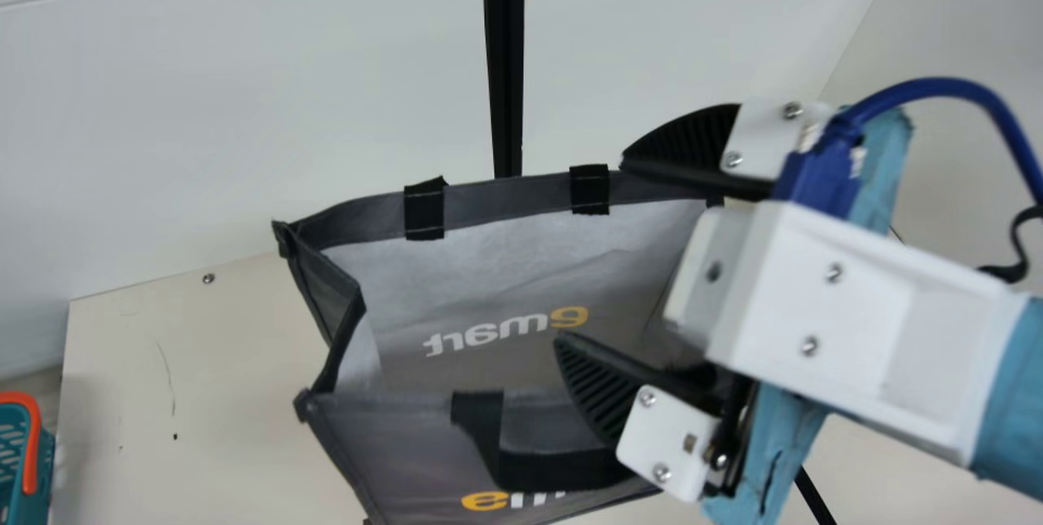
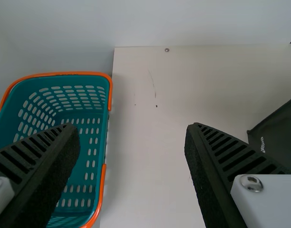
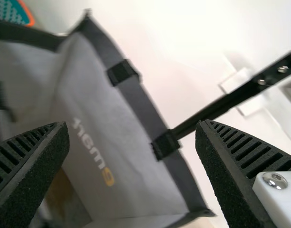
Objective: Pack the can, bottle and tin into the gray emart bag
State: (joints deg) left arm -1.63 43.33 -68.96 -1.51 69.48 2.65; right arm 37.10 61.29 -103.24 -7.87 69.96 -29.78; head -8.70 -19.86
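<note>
The gray emart bag (image 1: 489, 264), made of fabric with a darker rim and black webbing loops, stands open-mouthed on the cream desk (image 1: 228, 427). A black strap handle (image 1: 562, 472) hangs over its near side. Low inside the bag, the right wrist view shows a brown patch (image 3: 62, 192), too blurred to identify.

The right pincer (image 1: 592, 249) is above the bag's mouth, toward the right of the main view, its black ribbed fingers wide apart with nothing between their tips. Pale blue covering (image 1: 1006, 394) wraps its arm, and a dark blue cable (image 1: 937, 85) curves above.

In the left wrist view, the left pincer (image 2: 132, 127) is also spread wide, one finger in front of a teal plastic basket (image 2: 93, 142) with orange handles, beside the desk. Behind the bag, a black upright post (image 1: 507, 60) stands against a white wall (image 1: 244, 101).
</note>
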